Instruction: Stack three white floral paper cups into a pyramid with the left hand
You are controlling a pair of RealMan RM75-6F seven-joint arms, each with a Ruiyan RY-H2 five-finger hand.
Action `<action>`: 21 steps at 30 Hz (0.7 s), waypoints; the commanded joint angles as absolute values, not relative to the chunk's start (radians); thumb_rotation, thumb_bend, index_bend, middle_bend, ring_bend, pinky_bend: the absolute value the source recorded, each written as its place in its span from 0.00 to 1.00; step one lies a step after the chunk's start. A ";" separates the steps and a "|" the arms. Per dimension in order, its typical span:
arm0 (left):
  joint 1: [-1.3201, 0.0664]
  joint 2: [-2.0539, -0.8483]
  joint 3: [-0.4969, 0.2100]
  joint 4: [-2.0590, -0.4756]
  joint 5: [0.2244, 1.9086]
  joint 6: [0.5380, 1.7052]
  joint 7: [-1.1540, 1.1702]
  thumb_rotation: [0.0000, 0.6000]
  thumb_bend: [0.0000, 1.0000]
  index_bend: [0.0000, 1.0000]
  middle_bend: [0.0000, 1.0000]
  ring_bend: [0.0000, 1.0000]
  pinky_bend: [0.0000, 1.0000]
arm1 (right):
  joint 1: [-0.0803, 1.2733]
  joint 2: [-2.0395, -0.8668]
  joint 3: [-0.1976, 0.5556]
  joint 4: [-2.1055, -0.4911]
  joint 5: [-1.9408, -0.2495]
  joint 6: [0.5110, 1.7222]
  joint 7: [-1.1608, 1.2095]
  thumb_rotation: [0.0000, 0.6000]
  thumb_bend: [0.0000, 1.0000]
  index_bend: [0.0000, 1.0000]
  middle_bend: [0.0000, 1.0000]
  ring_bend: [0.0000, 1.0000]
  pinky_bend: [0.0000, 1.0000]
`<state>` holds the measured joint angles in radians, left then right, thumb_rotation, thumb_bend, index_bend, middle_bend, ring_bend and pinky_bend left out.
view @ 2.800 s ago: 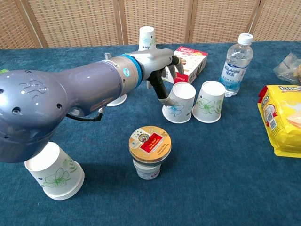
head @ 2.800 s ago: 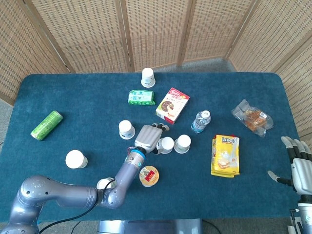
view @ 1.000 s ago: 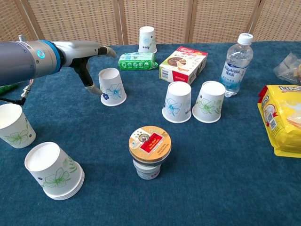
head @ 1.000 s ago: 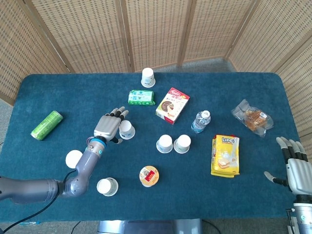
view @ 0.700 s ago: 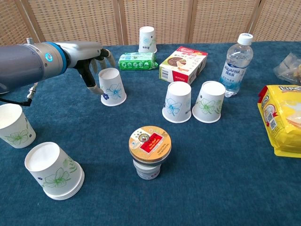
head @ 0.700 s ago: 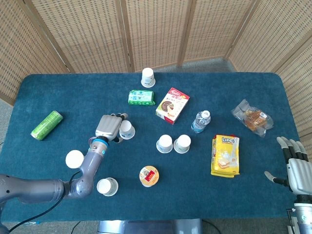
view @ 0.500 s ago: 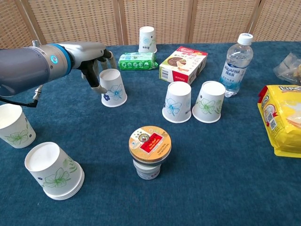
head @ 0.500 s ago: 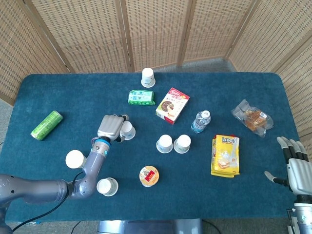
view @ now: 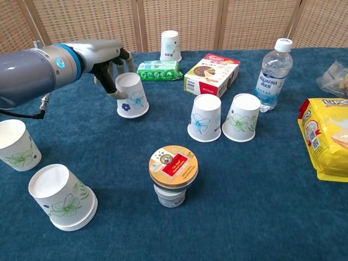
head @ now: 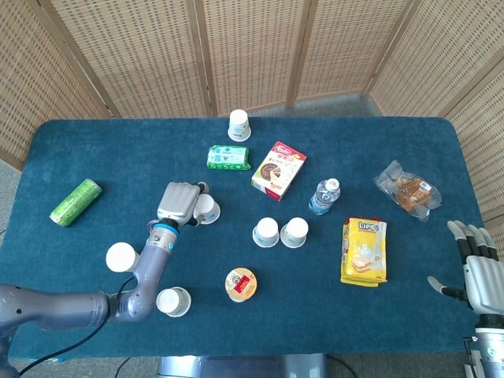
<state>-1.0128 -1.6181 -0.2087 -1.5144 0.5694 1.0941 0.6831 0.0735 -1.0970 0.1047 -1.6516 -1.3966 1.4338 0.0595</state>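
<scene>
My left hand (head: 179, 203) (view: 111, 62) grips an upside-down white floral paper cup (view: 132, 95) (head: 207, 209) at the table's left middle, its thumb on the near side and its fingers behind. This cup leans slightly to the left. Two more floral cups (view: 207, 118) (view: 242, 117) stand upside down side by side in the middle, also seen from the head view as the left cup (head: 266, 232) and the right cup (head: 295, 231). My right hand (head: 476, 268) hangs open off the table's right edge, holding nothing.
Other cups: far cup (view: 170, 45), near-left cup (view: 16, 145) and stacked cup (view: 62, 198). A lidded jar (view: 173, 175) stands in front. Green pack (view: 158, 70), biscuit box (view: 212, 73), water bottle (view: 271, 67), yellow bag (view: 329, 136) and green can (head: 75, 201) lie around.
My left hand swung from the middle pair of cups to the left cup and closed its fingers around it. The cup has tilted left and shifted slightly right.
</scene>
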 commanded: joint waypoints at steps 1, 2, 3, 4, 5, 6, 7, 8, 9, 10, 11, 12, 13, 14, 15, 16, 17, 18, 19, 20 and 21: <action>-0.993 -1.580 -0.219 -1.550 0.643 1.065 0.618 1.00 0.32 0.32 0.48 0.47 0.54 | 0.073 -1.097 0.104 -1.652 -1.397 1.434 0.058 1.00 0.00 0.00 0.00 0.00 0.00; -0.986 -1.572 -0.225 -1.558 0.672 1.063 0.591 1.00 0.31 0.32 0.48 0.47 0.54 | 0.074 -1.098 0.104 -1.653 -1.397 1.434 0.057 1.00 0.00 0.00 0.00 0.00 0.00; -0.982 -1.567 -0.231 -1.566 0.690 1.061 0.571 1.00 0.31 0.32 0.48 0.47 0.54 | 0.074 -1.098 0.104 -1.654 -1.397 1.434 0.056 1.00 0.00 0.00 0.00 0.00 0.00; -0.978 -1.560 -0.239 -1.576 0.706 1.059 0.551 1.00 0.31 0.32 0.48 0.46 0.54 | 0.074 -1.098 0.104 -1.655 -1.397 1.434 0.056 1.00 0.00 0.00 0.00 0.00 0.00; -0.977 -1.554 -0.246 -1.584 0.713 1.058 0.541 1.00 0.31 0.32 0.48 0.46 0.54 | 0.073 -1.098 0.104 -1.656 -1.397 1.434 0.055 1.00 0.00 0.00 0.00 0.00 0.00; -0.977 -1.549 -0.253 -1.594 0.719 1.059 0.536 1.00 0.31 0.32 0.48 0.46 0.54 | 0.073 -1.098 0.104 -1.656 -1.397 1.434 0.054 1.00 0.00 0.00 0.00 0.00 0.00; -0.979 -1.541 -0.262 -1.607 0.723 1.062 0.534 1.00 0.31 0.32 0.48 0.46 0.54 | 0.073 -1.097 0.104 -1.656 -1.397 1.435 0.054 1.00 0.00 0.00 0.00 0.00 0.00; -0.980 -1.536 -0.270 -1.618 0.723 1.064 0.534 1.00 0.31 0.32 0.48 0.46 0.54 | 0.073 -1.097 0.104 -1.657 -1.397 1.436 0.054 1.00 0.00 0.00 0.00 0.00 0.00; -0.982 -1.531 -0.277 -1.631 0.722 1.066 0.534 1.00 0.31 0.32 0.47 0.46 0.54 | 0.073 -1.097 0.104 -1.656 -1.397 1.436 0.054 1.00 0.00 0.00 0.00 0.00 0.00; -0.985 -1.526 -0.285 -1.644 0.719 1.067 0.535 1.00 0.31 0.32 0.47 0.46 0.54 | 0.073 -1.097 0.105 -1.656 -1.397 1.436 0.055 1.00 0.00 0.00 0.00 0.00 0.00; -0.989 -1.520 -0.295 -1.663 0.714 1.070 0.539 1.00 0.31 0.32 0.47 0.46 0.54 | 0.072 -1.097 0.105 -1.656 -1.396 1.436 0.056 1.00 0.00 0.00 0.00 0.00 0.00; -0.994 -1.517 -0.302 -1.676 0.709 1.072 0.544 1.00 0.31 0.32 0.47 0.46 0.54 | 0.073 -1.096 0.105 -1.655 -1.395 1.435 0.058 1.00 0.00 0.00 0.00 0.00 0.00; -1.000 -1.514 -0.308 -1.688 0.705 1.074 0.551 1.00 0.31 0.32 0.47 0.46 0.54 | 0.073 -1.097 0.105 -1.654 -1.394 1.434 0.059 1.00 0.00 0.00 0.00 0.00 0.00; -1.010 -1.512 -0.316 -1.702 0.702 1.075 0.561 1.00 0.31 0.32 0.47 0.45 0.53 | 0.073 -1.097 0.105 -1.653 -1.393 1.433 0.059 1.00 0.00 0.00 0.00 0.00 0.00; -1.017 -1.512 -0.322 -1.712 0.696 1.074 0.567 1.00 0.30 0.32 0.47 0.45 0.53 | 0.073 -1.097 0.105 -1.652 -1.392 1.432 0.060 1.00 0.00 0.00 0.00 0.00 0.00; -1.026 -1.516 -0.334 -1.725 0.688 1.074 0.568 1.00 0.30 0.32 0.47 0.45 0.53 | 0.074 -1.098 0.105 -1.652 -1.392 1.430 0.061 1.00 0.00 0.00 0.00 0.00 0.00; -1.033 -1.520 -0.343 -1.731 0.684 1.075 0.567 1.00 0.30 0.32 0.47 0.45 0.53 | 0.074 -1.098 0.105 -1.652 -1.392 1.429 0.060 1.00 0.00 0.00 0.00 0.00 0.00; -1.040 -1.527 -0.350 -1.734 0.684 1.078 0.566 1.00 0.30 0.32 0.47 0.45 0.53 | 0.075 -1.098 0.105 -1.652 -1.392 1.429 0.060 1.00 0.00 0.00 0.00 0.00 0.00; -1.048 -1.536 -0.355 -1.734 0.684 1.083 0.569 1.00 0.30 0.32 0.47 0.45 0.53 | 0.075 -1.098 0.105 -1.652 -1.392 1.428 0.060 1.00 0.00 0.00 0.00 0.00 0.00; -1.059 -1.547 -0.361 -1.732 0.681 1.086 0.573 1.00 0.30 0.32 0.47 0.45 0.53 | 0.075 -1.098 0.105 -1.653 -1.392 1.429 0.061 1.00 0.00 0.00 0.00 0.00 0.00; -1.067 -1.556 -0.366 -1.731 0.675 1.087 0.577 1.00 0.30 0.32 0.47 0.45 0.53 | 0.075 -1.097 0.106 -1.652 -1.391 1.429 0.062 1.00 0.00 0.00 0.00 0.00 0.00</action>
